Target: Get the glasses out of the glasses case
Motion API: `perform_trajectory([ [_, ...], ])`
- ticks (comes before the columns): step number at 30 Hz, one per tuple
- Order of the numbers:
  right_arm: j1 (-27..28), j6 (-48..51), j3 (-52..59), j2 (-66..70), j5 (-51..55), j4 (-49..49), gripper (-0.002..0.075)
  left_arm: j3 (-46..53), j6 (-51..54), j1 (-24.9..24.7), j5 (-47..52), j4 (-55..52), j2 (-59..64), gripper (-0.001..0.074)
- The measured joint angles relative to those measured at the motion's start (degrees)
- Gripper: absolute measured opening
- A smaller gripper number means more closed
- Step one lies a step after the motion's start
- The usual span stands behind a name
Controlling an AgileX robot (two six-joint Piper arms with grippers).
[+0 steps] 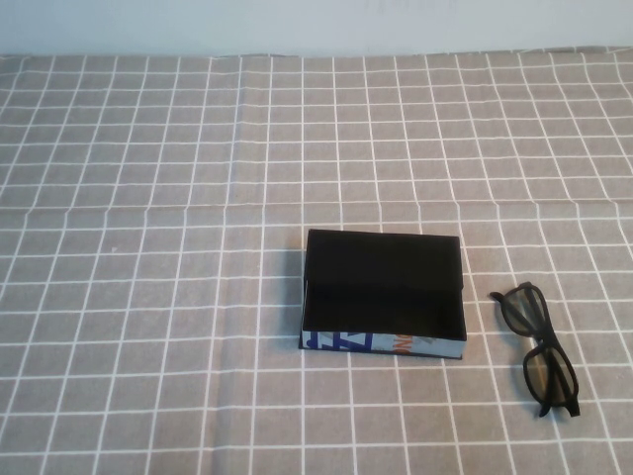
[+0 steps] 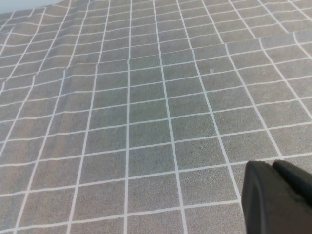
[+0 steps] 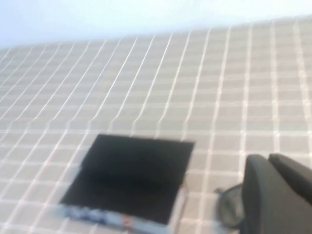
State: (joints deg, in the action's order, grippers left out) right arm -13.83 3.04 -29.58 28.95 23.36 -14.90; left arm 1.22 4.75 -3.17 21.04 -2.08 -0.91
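The glasses case point(image 1: 384, 293) lies open in the middle of the table, its black inside bare and its blue, white and orange printed edge towards me. The black glasses point(image 1: 550, 378) lie on the cloth just right of the case, apart from it. Neither gripper shows in the high view. My right gripper point(image 3: 268, 158) is shut and empty, held above the table over the glasses point(image 3: 228, 207), with the case point(image 3: 131, 175) beside them. My left gripper point(image 2: 273, 165) is shut and empty over bare cloth, away from both things.
A grey tablecloth with a white grid point(image 1: 148, 297) covers the whole table, with a fold line running across it behind the case. A pale wall point(image 1: 316, 25) stands at the far edge.
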Motion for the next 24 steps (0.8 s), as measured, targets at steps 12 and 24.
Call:
perform_trajectory([
  [12, 4.18, 0.35, 24.64, -15.16, -23.03, 2.43, -0.0016, 0.0, 0.0, 0.0, 0.0, 0.0, 0.0, -0.0004],
  [24, 14.15, -0.41, 31.04, -25.04, -17.02, 7.36, -0.0016, 0.0, 0.0, 0.0, 0.0, 0.0, 0.0, -0.0004],
])
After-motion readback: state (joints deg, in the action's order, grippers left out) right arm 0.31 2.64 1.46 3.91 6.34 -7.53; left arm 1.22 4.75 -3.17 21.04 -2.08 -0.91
